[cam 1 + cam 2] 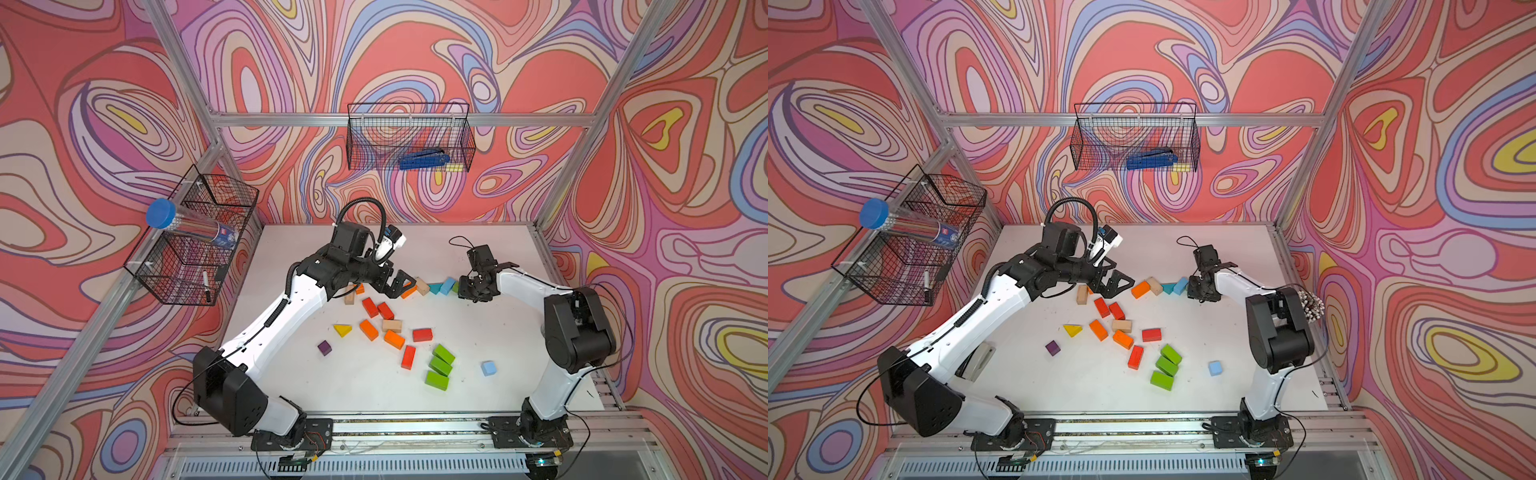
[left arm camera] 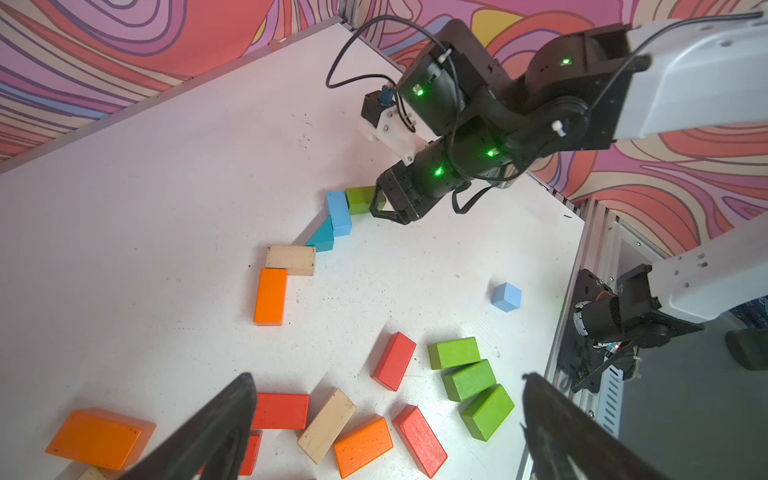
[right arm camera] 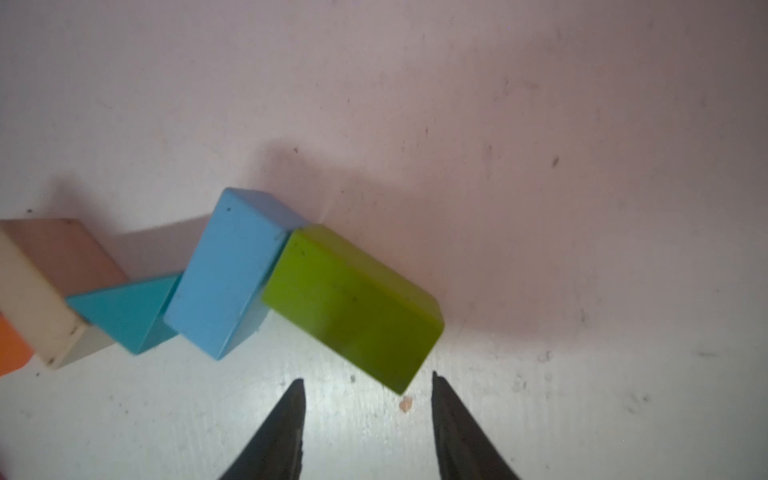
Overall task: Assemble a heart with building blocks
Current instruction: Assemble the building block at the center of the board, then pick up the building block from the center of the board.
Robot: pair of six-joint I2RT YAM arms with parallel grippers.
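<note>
Right hand (image 3: 367,378) at far side of surface (image 3: 540,124), right of centre: fingers parted by a narrow gap, gripping nothing, corner of green brick (image 3: 353,307) just at the fingertips, contact not discernible. Same brick touching light blue brick (image 3: 228,270), then leftward teal wedge (image 3: 124,309), plain wood brick (image 3: 37,291) and orange brick (image 2: 270,295), forming a curved chain. Left hand (image 2: 386,378) spread fully wide, empty, near the chain's left end. Nearer, scattered loose: red bricks (image 1: 422,334), orange bricks (image 1: 394,339), three green bricks (image 1: 440,365), yellow wedge (image 1: 342,330), purple cube (image 1: 324,347), light blue cube (image 1: 488,368).
</note>
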